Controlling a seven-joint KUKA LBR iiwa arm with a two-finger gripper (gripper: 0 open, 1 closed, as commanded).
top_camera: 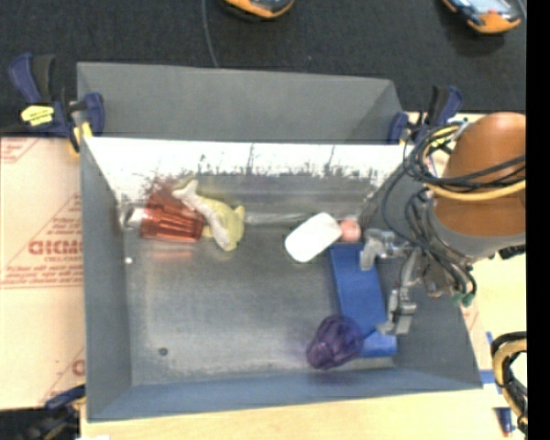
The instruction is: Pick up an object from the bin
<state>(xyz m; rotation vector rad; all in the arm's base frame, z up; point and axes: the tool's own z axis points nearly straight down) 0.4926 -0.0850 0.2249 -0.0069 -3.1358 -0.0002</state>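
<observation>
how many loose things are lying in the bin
5: a red ridged piece and a cream piece at upper left, a white oval upper middle, a blue slab at right, a purple lump lower right. The arm may hide more.

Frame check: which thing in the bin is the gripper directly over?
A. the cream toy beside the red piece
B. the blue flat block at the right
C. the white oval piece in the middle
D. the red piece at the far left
B: the gripper sits above the right edge of the blue flat block, which lies lengthwise in the right part of the bin.
</observation>
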